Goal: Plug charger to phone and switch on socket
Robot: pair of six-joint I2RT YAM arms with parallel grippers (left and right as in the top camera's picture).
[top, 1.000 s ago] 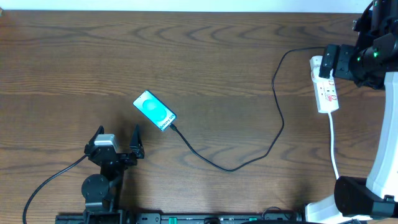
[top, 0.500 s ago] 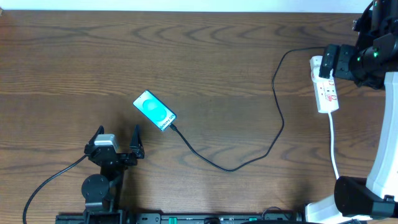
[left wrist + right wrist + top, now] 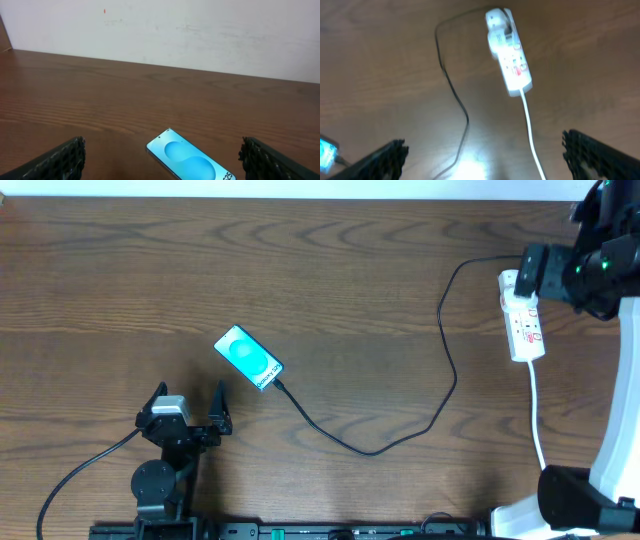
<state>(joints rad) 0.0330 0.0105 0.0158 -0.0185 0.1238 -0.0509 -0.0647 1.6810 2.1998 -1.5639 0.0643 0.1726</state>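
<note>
Overhead: looked straight down on whole table [image 3: 320, 270]. Left wrist: low, near, faced far wall [image 3: 160, 30], shared phone [image 3: 189, 162] with overhead. Right wrist: raised, looked down, shared socket [image 3: 510, 52] with overhead.

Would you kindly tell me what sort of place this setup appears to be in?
Probably a robotics lab bench: a bare wooden table before a plain white wall, a left arm and right arm mounted at its edge, and a phone, charger and socket laid out.

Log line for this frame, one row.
left gripper: open, near phone | right gripper: open, above socket | charger: tip at phone | socket: on/off unclear
</note>
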